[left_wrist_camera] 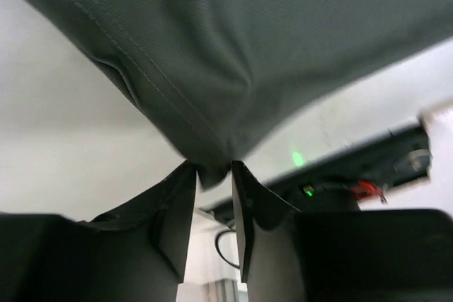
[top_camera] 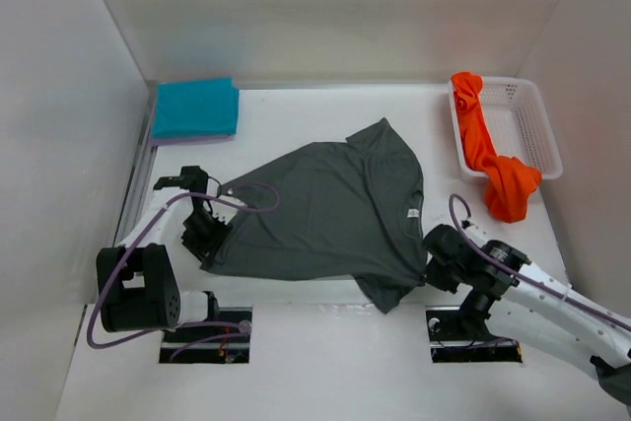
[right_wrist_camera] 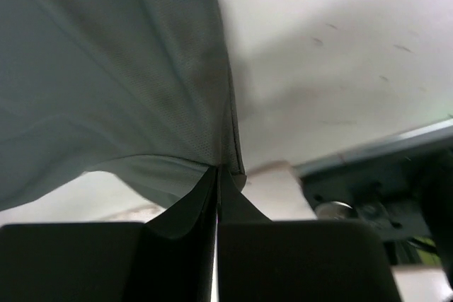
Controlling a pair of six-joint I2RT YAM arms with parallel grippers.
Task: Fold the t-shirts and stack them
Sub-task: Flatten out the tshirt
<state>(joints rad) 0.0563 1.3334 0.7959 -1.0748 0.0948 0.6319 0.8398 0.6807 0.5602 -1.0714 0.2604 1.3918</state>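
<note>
The dark grey t-shirt (top_camera: 325,214) is stretched across the middle of the table and lifted at both near corners. My left gripper (top_camera: 205,236) is shut on its left corner; in the left wrist view a bunched tip of the grey cloth (left_wrist_camera: 212,47) is pinched between the fingertips of this gripper (left_wrist_camera: 212,172). My right gripper (top_camera: 430,261) is shut on the shirt's near shoulder, and in the right wrist view the grey fabric (right_wrist_camera: 106,76) runs into the pressed-together jaws of that gripper (right_wrist_camera: 218,170). A folded teal shirt (top_camera: 195,106) lies on a lavender one (top_camera: 182,138) at the back left. The orange shirt (top_camera: 490,157) hangs over the basket's rim.
A white mesh basket (top_camera: 527,115) stands at the back right against the wall. White walls close in the table on the left, back and right. The two arm bases (top_camera: 205,330) sit at the near edge.
</note>
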